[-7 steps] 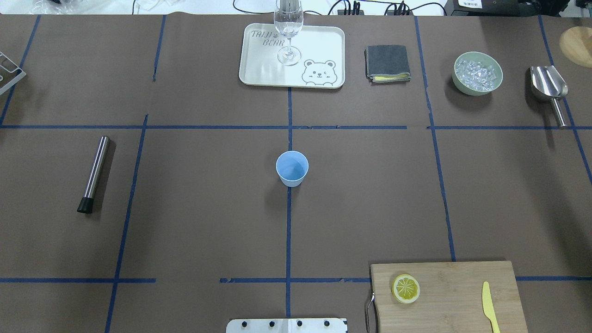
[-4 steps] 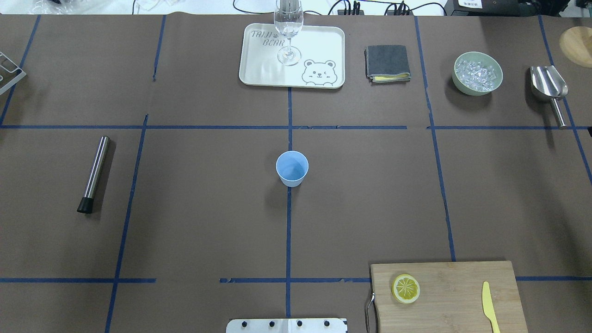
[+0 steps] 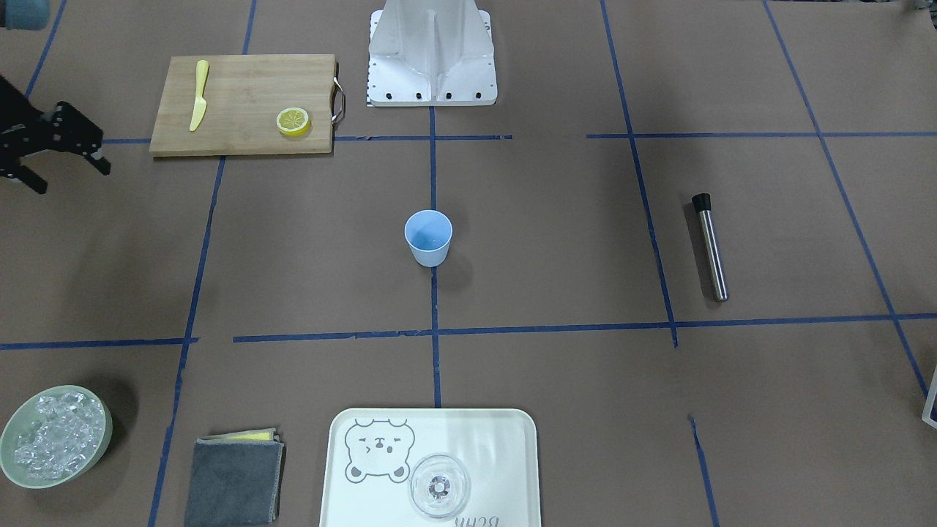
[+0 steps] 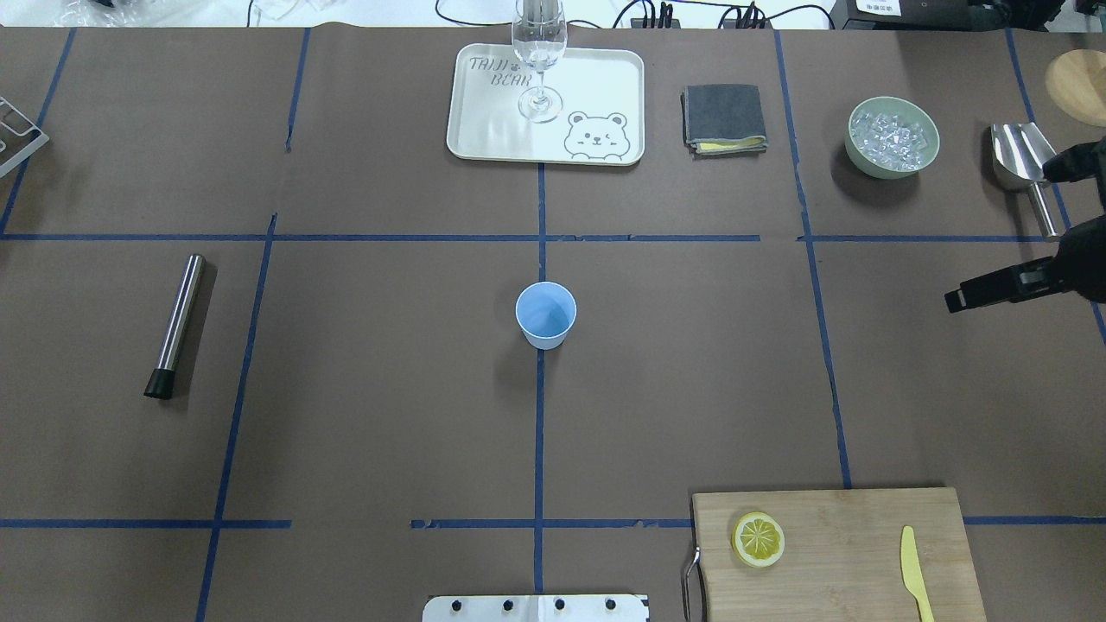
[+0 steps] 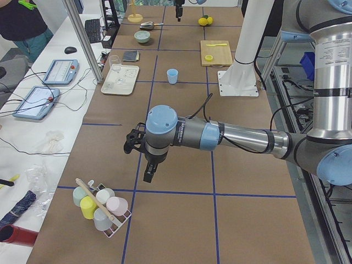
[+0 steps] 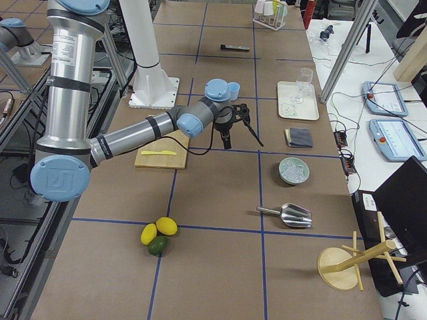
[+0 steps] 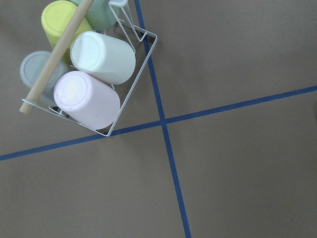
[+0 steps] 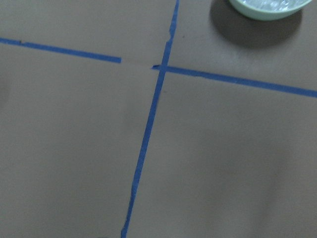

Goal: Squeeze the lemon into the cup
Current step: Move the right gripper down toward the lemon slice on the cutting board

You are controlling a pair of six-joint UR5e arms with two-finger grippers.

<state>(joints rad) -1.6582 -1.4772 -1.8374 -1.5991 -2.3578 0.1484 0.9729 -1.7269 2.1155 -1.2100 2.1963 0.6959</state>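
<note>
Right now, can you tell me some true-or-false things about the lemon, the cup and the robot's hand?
The lemon lies on the wooden board. True.
The cup stands on the bear tray. False: it stands on the brown table, near its middle; the tray holds a glass.
The right gripper holds the lemon. False: it is open and empty, near the table's right edge, away from the lemon.
The yellow knife shares the board with the lemon. True.

tray (image 4: 484, 130), "TAIJI BEAR" (beside bear drawing)
</note>
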